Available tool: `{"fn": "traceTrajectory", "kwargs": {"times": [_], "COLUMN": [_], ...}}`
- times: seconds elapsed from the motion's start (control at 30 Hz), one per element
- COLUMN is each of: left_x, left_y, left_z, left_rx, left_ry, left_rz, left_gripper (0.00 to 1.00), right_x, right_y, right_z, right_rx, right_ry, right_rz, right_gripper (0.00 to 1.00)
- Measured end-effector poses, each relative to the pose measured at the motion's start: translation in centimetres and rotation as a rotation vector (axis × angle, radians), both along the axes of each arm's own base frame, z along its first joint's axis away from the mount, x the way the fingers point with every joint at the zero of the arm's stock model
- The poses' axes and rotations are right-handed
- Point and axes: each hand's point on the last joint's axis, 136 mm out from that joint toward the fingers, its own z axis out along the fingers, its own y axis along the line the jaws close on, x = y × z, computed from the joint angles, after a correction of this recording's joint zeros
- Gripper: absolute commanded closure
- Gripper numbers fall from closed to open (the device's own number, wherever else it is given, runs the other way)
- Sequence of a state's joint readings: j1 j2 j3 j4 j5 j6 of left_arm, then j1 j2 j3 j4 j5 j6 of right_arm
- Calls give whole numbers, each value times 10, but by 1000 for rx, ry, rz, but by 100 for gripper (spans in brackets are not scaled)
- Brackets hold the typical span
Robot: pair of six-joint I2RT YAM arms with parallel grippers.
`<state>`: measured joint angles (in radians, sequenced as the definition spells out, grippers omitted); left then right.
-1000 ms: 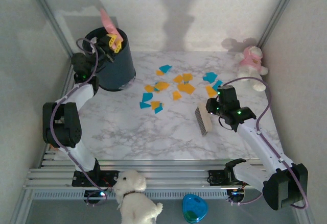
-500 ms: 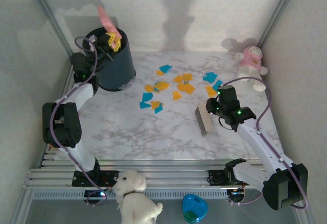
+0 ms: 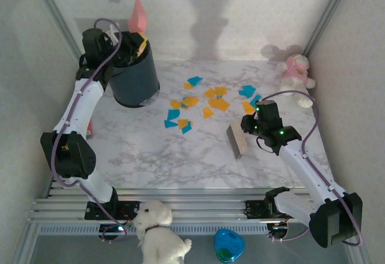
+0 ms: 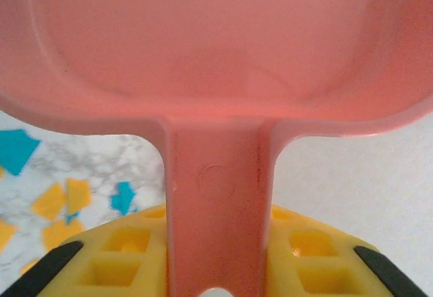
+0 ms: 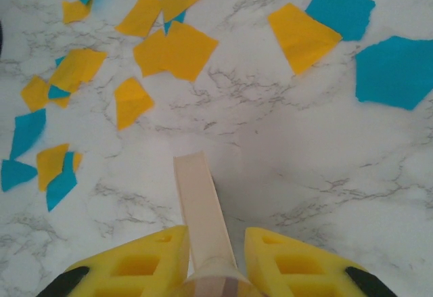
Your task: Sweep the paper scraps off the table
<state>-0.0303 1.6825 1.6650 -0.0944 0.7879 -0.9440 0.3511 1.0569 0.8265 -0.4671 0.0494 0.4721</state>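
Orange-yellow and teal paper scraps (image 3: 207, 101) lie scattered on the far middle of the marble table (image 3: 174, 156). My left gripper (image 3: 127, 42) is shut on the handle (image 4: 216, 209) of a pink dustpan (image 3: 138, 16), held tilted upward over a dark round bin (image 3: 133, 74). In the left wrist view the dustpan (image 4: 216, 53) is seen from close up, with scraps (image 4: 64, 199) below it. My right gripper (image 3: 249, 125) is shut on a pale brush (image 3: 236, 139) held above the table just in front of and to the right of the scraps. The brush (image 5: 199, 209) points toward the scraps (image 5: 174, 50).
A pink and white plush toy (image 3: 296, 74) sits at the back right corner. A white plush dog (image 3: 159, 234) and a blue object (image 3: 228, 246) lie in front of the metal rail. A small red item (image 3: 90, 133) shows at the table's left edge.
My left arm has stretched up and back, lifting the dustpan higher above the bin and more upright. The right gripper and brush have shifted slightly left.
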Motion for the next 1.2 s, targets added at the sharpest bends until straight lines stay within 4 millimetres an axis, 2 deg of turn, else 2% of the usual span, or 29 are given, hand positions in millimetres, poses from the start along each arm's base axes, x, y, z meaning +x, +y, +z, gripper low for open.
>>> {"fn": "traceTrajectory", "kwargs": {"times": [0.13, 0.4, 0.53, 0.8, 1.03, 1.2], "left_x": [-15, -57, -71, -122, -138, -149], "left_y": [-19, -54, -47, -43, -31, -21], "left_z": [-11, -39, -51, -64, -80, -86], "left_rx": [196, 547, 678, 835, 910, 937], "left_ry": [-27, -64, -69, -102, -87, -77], "left_rz": [-43, -145, -132, -154, -144, -124], "left_gripper": [100, 100, 100, 100, 100, 100], "right_x": [3, 13, 23, 52, 76, 96], "right_y": [8, 29, 42, 87, 140, 179], "right_z": [5, 13, 16, 21, 30, 26], "right_rx": [46, 155, 205, 306, 368, 387], "right_ry": [-14, -29, -19, 6, 9, 21], "right_rz": [13, 53, 80, 175, 276, 335], "right_gripper": [100, 100, 100, 100, 100, 100]}}
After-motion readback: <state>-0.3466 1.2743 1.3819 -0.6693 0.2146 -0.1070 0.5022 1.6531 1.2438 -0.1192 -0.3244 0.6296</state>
